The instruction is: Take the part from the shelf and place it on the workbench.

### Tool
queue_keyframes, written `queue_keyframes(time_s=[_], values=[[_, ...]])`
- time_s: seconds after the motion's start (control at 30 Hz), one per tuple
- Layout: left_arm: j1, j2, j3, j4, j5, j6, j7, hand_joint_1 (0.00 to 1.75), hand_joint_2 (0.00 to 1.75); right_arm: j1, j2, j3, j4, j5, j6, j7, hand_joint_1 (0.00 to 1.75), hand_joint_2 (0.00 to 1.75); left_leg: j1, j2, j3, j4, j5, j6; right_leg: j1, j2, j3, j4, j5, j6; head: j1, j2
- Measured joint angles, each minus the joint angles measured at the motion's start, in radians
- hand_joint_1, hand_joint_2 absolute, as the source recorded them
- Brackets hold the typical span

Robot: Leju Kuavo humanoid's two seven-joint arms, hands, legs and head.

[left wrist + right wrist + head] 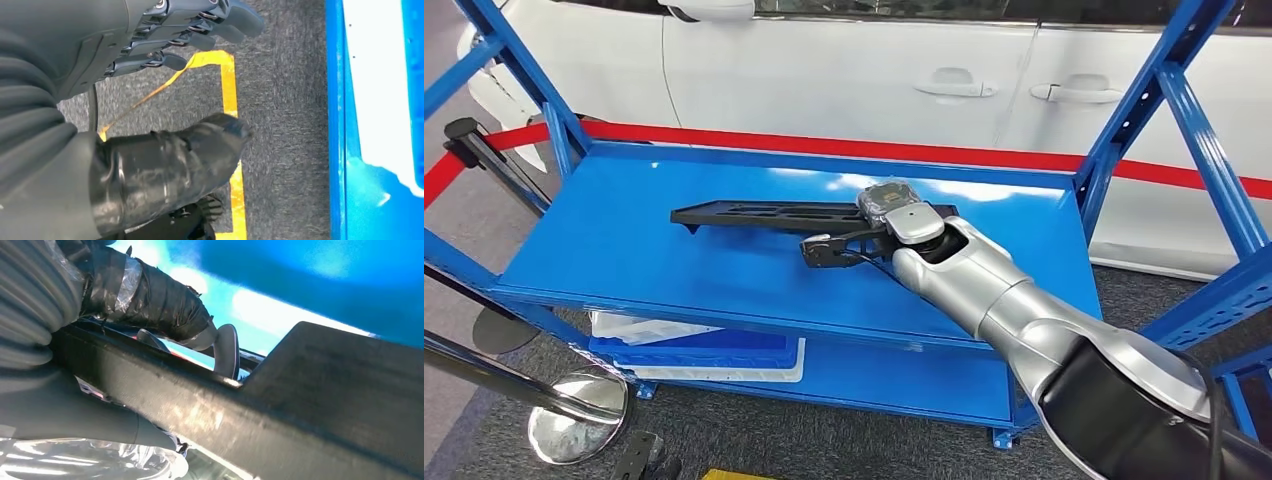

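The right hand (886,212) gripped one end of the long black part (769,213) on the shelf (624,250); lifting level should prevent tipping, while the left hand (165,45) hung empty, fingers loosely apart.

A white car (844,70) stands behind the blue rack (624,230), with a red barrier belt (844,148) between them. The floor (824,440) is grey carpet with yellow tape (229,75). Round stanchion bases (574,410) sit near the rack's left corner.
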Motion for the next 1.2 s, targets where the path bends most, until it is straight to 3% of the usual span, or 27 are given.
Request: queue_keyframes(time_s=[0.1, 0.13, 0.17, 0.23, 0.3, 0.37, 0.47, 0.53, 0.6, 0.63, 0.67, 0.7, 0.73, 0.8, 0.83, 0.97, 1.03, 1.1, 1.13, 1.17, 1.2], values=[[-0.001, 0.002, 0.0, 0.0, 0.015, 0.025, -0.014, 0.0, 1.75, -0.009, -0.006, 0.0, -0.048, -0.002, -0.044, 0.008, 1.75, 1.75, 0.0, 0.001, -0.086, 0.176, -0.072, -0.005, 0.004, 0.001, 0.001, 0.0, -0.002, -0.009, -0.003, 0.0], [0.0, 0.002, 0.0, 0.0, 0.022, 0.034, -0.018, 0.0, 1.75, -0.012, -0.01, -0.001, -0.071, -0.003, -0.063, 0.013, 1.75, 1.75, 0.0, 0.001, -0.106, 0.208, -0.073, -0.004, 0.007, 0.002, 0.003, 0.0, -0.004, -0.011, -0.003, 0.0], [0.0, 0.002, 0.0, 0.0, 0.03, 0.043, -0.021, 0.0, 1.75, -0.015, -0.013, -0.003, -0.093, -0.005, -0.08, 0.017, 1.75, 1.75, -0.001, 0.001, -0.11, 0.205, -0.056, -0.001, 0.01, 0.003, 0.005, 0.001, -0.006, -0.014, -0.003, 0.0], [0.001, 0.003, 0.0, 0.001, 0.045, 0.055, -0.022, 0.0, 1.75, -0.026, -0.02, -0.009, -0.141, -0.007, -0.111, 0.029, 1.75, 1.75, -0.004, 0.001, -0.071, 0.104, 0.014, 0.011, 0.015, 0.005, 0.011, 0.002, -0.011, -0.017, -0.003, 0.0], [0.002, 0.004, 0.0, 0.002, 0.057, 0.067, -0.013, 0.0, 1.75, -0.043, -0.032, -0.019, -0.204, -0.006, -0.142, 0.048, 1.75, 1.75, -0.012, 0.001, -0.022, -0.002, 0.056, 0.026, 0.02, 0.005, 0.013, 0.002, -0.015, -0.015, -0.002, 0.0], [0.005, 0.006, 0.0, 0.003, 0.065, 0.08, 0.001, 0.0, 1.75, -0.061, -0.047, -0.033, -0.273, -0.005, -0.166, 0.071, 1.75, 1.75, -0.018, 0.0, -0.005, -0.038, 0.053, 0.032, 0.021, 0.006, 0.01, 0.001, -0.015, -0.009, -0.003, 0.0], [0.013, 0.005, 0.0, 0.003, 0.07, 0.089, 0.01, 0.0, 1.75, -0.081, -0.066, -0.057, -0.359, -0.004, -0.172, 0.091, 1.75, 1.75, -0.011, 0.002, 0.01, -0.062, 0.054, 0.039, 0.021, 0.004, 0.007, 0.015, -0.03, 0.007, -0.002, 0.0], [0.015, 0.004, 0.0, 0.003, 0.07, 0.09, 0.011, 0.0, 1.75, -0.086, -0.08, -0.07, -0.4, -0.004, -0.171, 0.092, 1.75, 1.75, -0.006, 0.004, 0.022, -0.072, 0.055, 0.046, 0.019, 0.003, -0.029, 0.1, -0.077, 0.017, 0.0, 0.0], [0.015, 0.004, 0.0, 0.003, 0.07, 0.09, 0.011, 0.0, 1.75, -0.086, -0.091, -0.077, -0.432, -0.004, -0.171, 0.092, 1.75, 1.75, -0.006, 0.003, 0.024, -0.07, 0.051, 0.05, 0.012, 0.002, -0.096, 0.227, -0.128, 0.025, 0.002, 0.0], [0.015, 0.003, 0.0, 0.003, 0.07, 0.09, 0.011, 0.0, 1.75, -0.084, -0.094, -0.079, -0.444, -0.004, -0.171, 0.092, 1.75, 1.75, -0.005, 0.003, 0.024, -0.068, 0.049, 0.05, 0.008, 0.001, -0.12, 0.267, -0.135, 0.028, 0.001, 0.0], [0.015, 0.003, 0.0, 0.003, 0.07, 0.09, 0.012, 0.0, 1.75, -0.083, -0.098, -0.08, -0.456, -0.004, -0.171, 0.092, 1.75, 1.75, -0.004, 0.003, 0.025, -0.066, 0.047, 0.048, 0.004, 0.001, -0.127, 0.272, -0.123, 0.032, 0.002, 0.0], [0.016, 0.002, 0.0, 0.003, 0.07, 0.09, 0.012, 0.0, 1.75, -0.082, -0.102, -0.08, -0.467, -0.004, -0.17, 0.092, 1.75, 1.75, -0.003, 0.002, 0.025, -0.062, 0.044, 0.045, 0.0, 0.0, -0.114, 0.236, -0.093, 0.034, 0.002, 0.0], [0.016, 0.002, 0.0, 0.003, 0.07, 0.09, 0.012, 0.0, 1.75, -0.082, -0.106, -0.082, -0.478, -0.004, -0.17, 0.092, 1.75, 1.75, 0.0, 0.001, 0.025, -0.057, 0.04, 0.041, -0.004, -0.001, -0.086, 0.171, -0.054, 0.036, 0.002, 0.0], [0.016, 0.001, 0.0, 0.003, 0.07, 0.09, 0.012, 0.0, 1.75, -0.083, -0.114, -0.087, -0.498, -0.004, -0.171, 0.093, 1.75, 1.75, 0.0, -0.002, 0.02, -0.042, 0.03, 0.03, -0.005, 0.0, -0.031, 0.056, -0.01, 0.035, 0.001, 0.0], [0.015, 0.001, 0.0, 0.003, 0.069, 0.091, 0.014, 0.0, 1.75, -0.084, -0.116, -0.09, -0.507, -0.004, -0.173, 0.092, 1.75, 1.75, 0.0, -0.002, 0.017, -0.037, 0.028, 0.023, -0.003, 0.002, -0.019, 0.029, -0.005, 0.032, 0.001, 0.0], [0.017, -0.001, 0.0, 0.004, 0.07, 0.109, 0.047, 0.0, 1.75, -0.083, -0.125, -0.098, -0.545, 0.016, -0.215, 0.094, 1.75, 1.75, 0.002, -0.001, 0.006, -0.025, 0.019, 0.004, -0.001, 0.003, -0.019, 0.018, 0.002, 0.01, -0.001, 0.0], [0.017, -0.002, 0.0, 0.004, 0.075, 0.11, 0.061, 0.0, 1.75, -0.083, -0.129, -0.106, -0.574, 0.031, -0.241, 0.099, 1.75, 1.75, 0.003, 0.0, -0.019, 0.044, -0.033, -0.004, -0.004, 0.001, -0.021, 0.013, 0.008, 0.001, -0.004, 0.0], [0.017, -0.002, 0.0, 0.004, 0.08, 0.108, 0.07, 0.0, 1.75, -0.083, -0.135, -0.115, -0.607, 0.048, -0.262, 0.106, 1.75, 1.75, 0.004, 0.001, -0.062, 0.167, -0.098, -0.009, -0.003, 0.001, -0.024, 0.014, 0.01, -0.003, -0.006, 0.0], [0.017, -0.003, 0.0, 0.004, 0.082, 0.108, 0.074, 0.0, 1.75, -0.081, -0.139, -0.117, -0.624, 0.056, -0.269, 0.108, 1.75, 1.75, 0.004, 0.001, -0.076, 0.211, -0.113, -0.01, -0.001, 0.001, -0.025, 0.014, 0.011, -0.004, -0.006, 0.0], [0.018, -0.003, 0.0, 0.004, 0.082, 0.109, 0.077, 0.0, 1.75, -0.079, -0.143, -0.12, -0.64, 0.064, -0.273, 0.11, 1.75, 1.75, 0.004, 0.001, -0.075, 0.223, -0.11, -0.01, -0.001, 0.001, -0.027, 0.015, 0.012, -0.005, -0.006, 0.0], [0.017, -0.004, 0.0, 0.004, 0.082, 0.11, 0.079, 0.0, 1.75, -0.077, -0.149, -0.123, -0.656, 0.07, -0.277, 0.112, 1.75, 1.75, 0.004, 0.001, -0.057, 0.198, -0.09, -0.009, 0.0, 0.001, -0.028, 0.016, 0.013, -0.005, -0.006, 0.0]])
